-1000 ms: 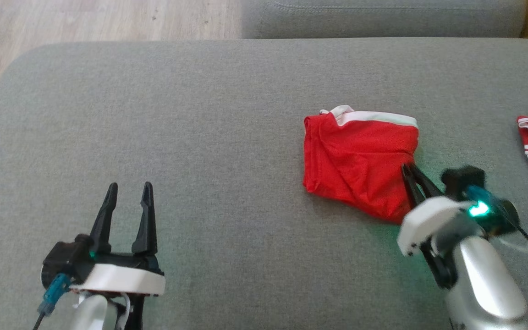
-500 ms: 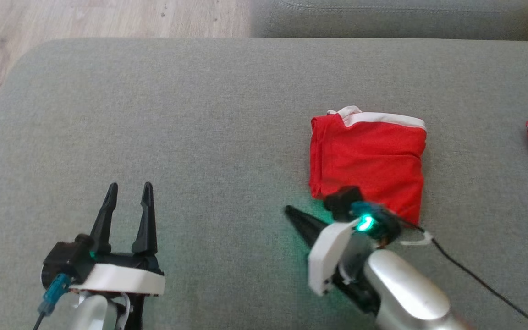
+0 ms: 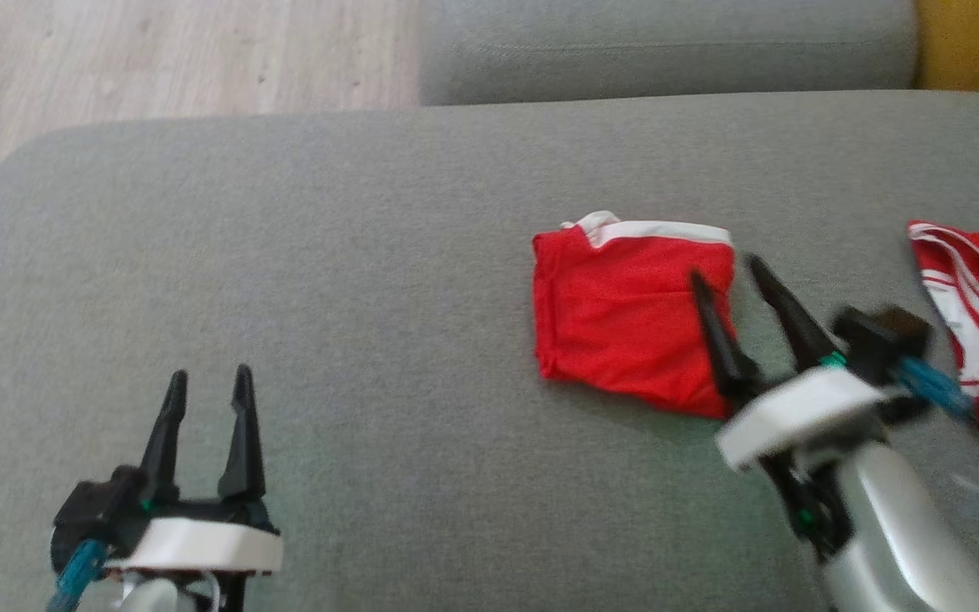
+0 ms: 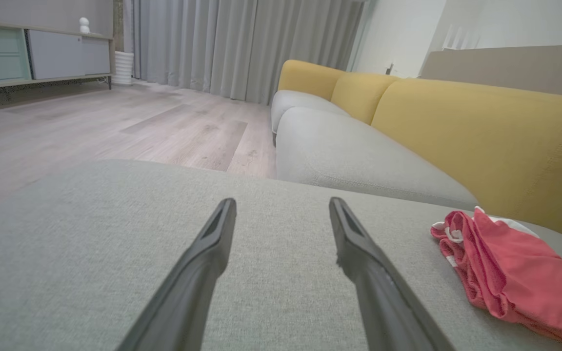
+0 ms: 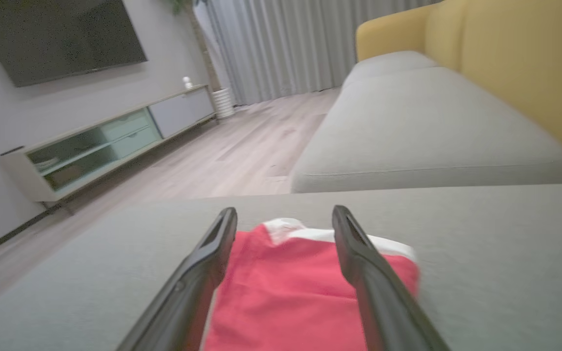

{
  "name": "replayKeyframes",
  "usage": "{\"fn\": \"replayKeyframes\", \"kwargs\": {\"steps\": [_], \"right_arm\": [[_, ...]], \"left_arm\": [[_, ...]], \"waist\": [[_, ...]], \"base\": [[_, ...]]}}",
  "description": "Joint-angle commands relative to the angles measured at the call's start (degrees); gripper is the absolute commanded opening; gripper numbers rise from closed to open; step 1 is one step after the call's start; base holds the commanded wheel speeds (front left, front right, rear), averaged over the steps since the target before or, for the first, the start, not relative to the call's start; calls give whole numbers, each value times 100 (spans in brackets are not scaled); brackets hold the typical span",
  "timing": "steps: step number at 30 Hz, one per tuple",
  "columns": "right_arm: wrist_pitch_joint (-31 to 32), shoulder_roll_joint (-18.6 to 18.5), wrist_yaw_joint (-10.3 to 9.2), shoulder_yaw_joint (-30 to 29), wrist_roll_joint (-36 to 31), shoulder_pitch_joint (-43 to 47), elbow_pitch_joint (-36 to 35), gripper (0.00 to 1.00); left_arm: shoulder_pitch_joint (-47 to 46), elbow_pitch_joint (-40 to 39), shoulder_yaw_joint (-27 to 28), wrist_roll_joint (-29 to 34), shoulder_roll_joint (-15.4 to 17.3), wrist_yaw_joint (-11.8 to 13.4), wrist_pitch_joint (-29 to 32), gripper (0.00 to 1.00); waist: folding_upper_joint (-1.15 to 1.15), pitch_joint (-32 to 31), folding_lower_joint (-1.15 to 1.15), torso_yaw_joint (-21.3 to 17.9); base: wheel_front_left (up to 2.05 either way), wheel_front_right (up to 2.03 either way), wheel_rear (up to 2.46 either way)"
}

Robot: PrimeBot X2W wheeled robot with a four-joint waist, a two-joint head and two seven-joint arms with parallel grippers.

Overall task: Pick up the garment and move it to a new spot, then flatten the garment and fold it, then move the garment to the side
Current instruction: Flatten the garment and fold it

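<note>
Head view: the right gripper [image 3: 723, 272] has opened up. A moment ago it was pinched shut and pointed left, by the near edge of the folded red garment [image 3: 617, 323]. Now its two fingers stand apart and point far, over the garment's right edge. The garment lies flat on the grey sofa cushion [image 3: 328, 255], right of the middle. It is almost square, and its white band runs left to right along the far edge. The left gripper [image 3: 210, 376] is open at the near left.

Left wrist view: its fingers are spread over bare cushion, with the garment [image 4: 505, 273] off to the right.

Right wrist view: the garment [image 5: 286, 292] lies between the spread fingers.
</note>
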Motion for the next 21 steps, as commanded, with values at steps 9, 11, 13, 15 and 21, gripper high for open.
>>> {"fn": "replayKeyframes", "kwargs": {"steps": [9,11,13,15,21], "right_arm": [[472,-156,39,-1139,-707,825,-890,100],[524,-155,39,-1259,-735,895,-903,100],[582,-137,39,-1323,-752,964,-898,100],[605,-124,39,-1329,-760,991,-908,100],[666,-36,39,-1337,-769,1070,-963,100]], "left_arm": [[137,-278,375,113,213,188,-37,100],[157,-256,383,121,230,210,-37,100],[170,-225,372,140,254,230,-27,100],[173,-215,365,147,264,240,-14,100],[187,-227,325,144,275,290,48,100]], "waist": [[0,-324,0,-417],[0,-374,0,-446],[0,-425,0,-470],[0,-438,0,-481],[0,-466,0,-531]], "base": [[0,0,0],[0,0,0],[0,0,0],[0,0,0],[0,0,0]]}}
